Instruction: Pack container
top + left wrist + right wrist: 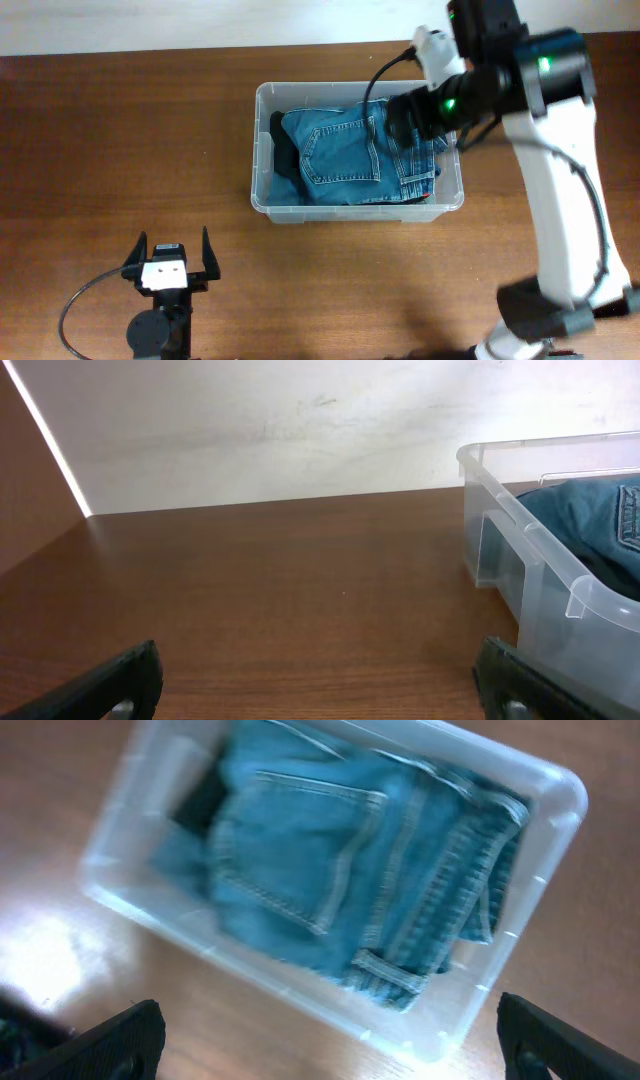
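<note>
The clear plastic container [262, 150] stands on the brown table at the centre back, with folded blue jeans [345, 155] and something dark inside. My right gripper [415, 118] hovers above the tub's right end, open and empty. In the right wrist view the container [470, 1010] and the jeans [330, 870] lie below the wide-apart fingers [330, 1040]. My left gripper [172, 262] is open and empty near the front left, apart from the tub. The left wrist view shows the container's wall [530, 550] at the right, the jeans [590, 510] inside, and the open fingers [320, 685].
The wooden table [120, 150] stretches left of the tub. A pale wall [260, 420] runs behind the table's back edge. A black cable [75, 305] loops by the left arm's base. The right arm's white link [560, 210] stands at the right.
</note>
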Controlling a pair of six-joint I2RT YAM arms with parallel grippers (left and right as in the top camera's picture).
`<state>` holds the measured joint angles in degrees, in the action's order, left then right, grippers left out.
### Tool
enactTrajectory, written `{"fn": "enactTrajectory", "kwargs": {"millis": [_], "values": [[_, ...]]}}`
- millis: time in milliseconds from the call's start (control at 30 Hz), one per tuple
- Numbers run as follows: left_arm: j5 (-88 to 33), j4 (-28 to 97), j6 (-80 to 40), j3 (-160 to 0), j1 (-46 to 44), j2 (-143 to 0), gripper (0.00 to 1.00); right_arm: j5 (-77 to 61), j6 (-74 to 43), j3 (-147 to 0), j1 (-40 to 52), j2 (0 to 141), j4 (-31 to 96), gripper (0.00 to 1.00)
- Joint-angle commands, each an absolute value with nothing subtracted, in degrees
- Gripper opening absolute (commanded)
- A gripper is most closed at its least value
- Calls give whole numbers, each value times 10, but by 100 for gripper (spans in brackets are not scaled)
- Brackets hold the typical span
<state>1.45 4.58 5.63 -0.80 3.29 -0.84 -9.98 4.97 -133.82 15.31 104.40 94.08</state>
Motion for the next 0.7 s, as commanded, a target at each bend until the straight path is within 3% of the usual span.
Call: {"fn": "enactTrajectory", "kwargs": {"millis": [0,133,267,667], "values": [[6,47,68,-5,34,-7,100,-99,51,-1338,206,952,941,98],[6,47,68,-5,34,-7,100,-95,66,-1293,213,863,920,98],[6,47,68,-5,34,-7,100,-95,66,-1141,176,749,834,98],[6,47,68,-5,34,-7,100,-95,66,-505,78,466,333,98]]}}
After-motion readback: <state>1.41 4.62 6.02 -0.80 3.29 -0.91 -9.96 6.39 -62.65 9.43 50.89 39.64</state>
